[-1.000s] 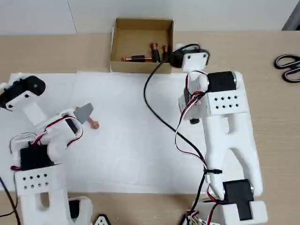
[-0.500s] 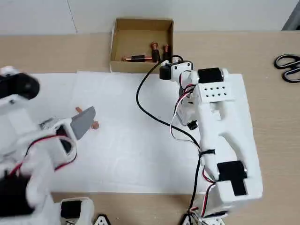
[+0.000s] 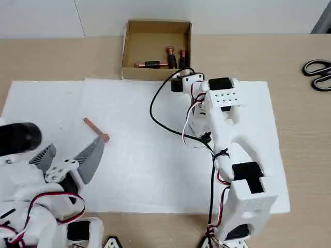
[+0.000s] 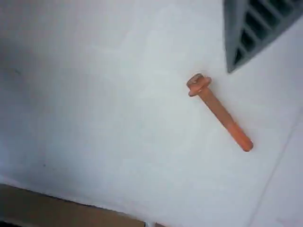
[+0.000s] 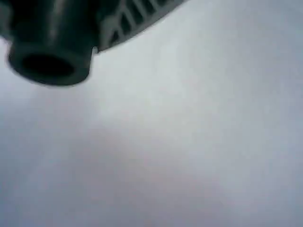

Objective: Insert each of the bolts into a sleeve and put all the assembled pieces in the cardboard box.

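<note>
A copper bolt [image 3: 96, 129] lies loose on the white mat, also seen as the bolt [image 4: 218, 112] in the left wrist view. My left gripper [image 3: 76, 143] stands open just in front of it, one grey finger [image 4: 255, 28] close to the bolt's head. The cardboard box [image 3: 125, 49] at the back holds three assembled pieces [image 3: 155, 64]. My right arm [image 3: 220, 101] hangs over the mat in front of the box. Its gripper is shut on a black sleeve [image 5: 47, 52], whose hollow end faces the mat.
The white mat [image 3: 134, 170] covers most of the table. Black scissors [image 3: 318, 74] lie at the far right edge. A black cable [image 3: 158, 111] loops from the right arm over the mat's middle.
My left arm has drawn back toward the front edge and its fingers have spread wide, leaving the bolt on the mat. My right arm has swung from the box's corner toward the mat's middle.
</note>
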You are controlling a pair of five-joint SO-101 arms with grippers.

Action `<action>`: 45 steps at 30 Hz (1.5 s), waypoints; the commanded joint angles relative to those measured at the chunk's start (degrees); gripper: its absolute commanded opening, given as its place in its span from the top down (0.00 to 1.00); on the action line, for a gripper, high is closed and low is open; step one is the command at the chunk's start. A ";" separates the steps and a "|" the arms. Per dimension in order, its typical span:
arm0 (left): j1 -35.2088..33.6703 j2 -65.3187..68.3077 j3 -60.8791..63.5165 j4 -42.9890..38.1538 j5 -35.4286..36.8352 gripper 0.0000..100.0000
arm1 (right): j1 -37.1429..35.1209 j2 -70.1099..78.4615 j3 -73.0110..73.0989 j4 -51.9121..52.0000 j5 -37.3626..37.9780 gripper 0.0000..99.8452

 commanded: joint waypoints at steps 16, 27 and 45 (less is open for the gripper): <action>0.18 -0.53 0.13 0.97 -1.23 0.66 | -1.19 5.93 -0.53 -0.40 0.18 0.85; 0.18 -0.44 0.13 0.97 -1.23 0.66 | -1.19 6.20 -0.35 -0.66 0.18 0.92; 0.00 7.82 -0.04 0.97 -3.69 0.66 | -0.84 -7.52 -5.98 11.56 0.35 1.00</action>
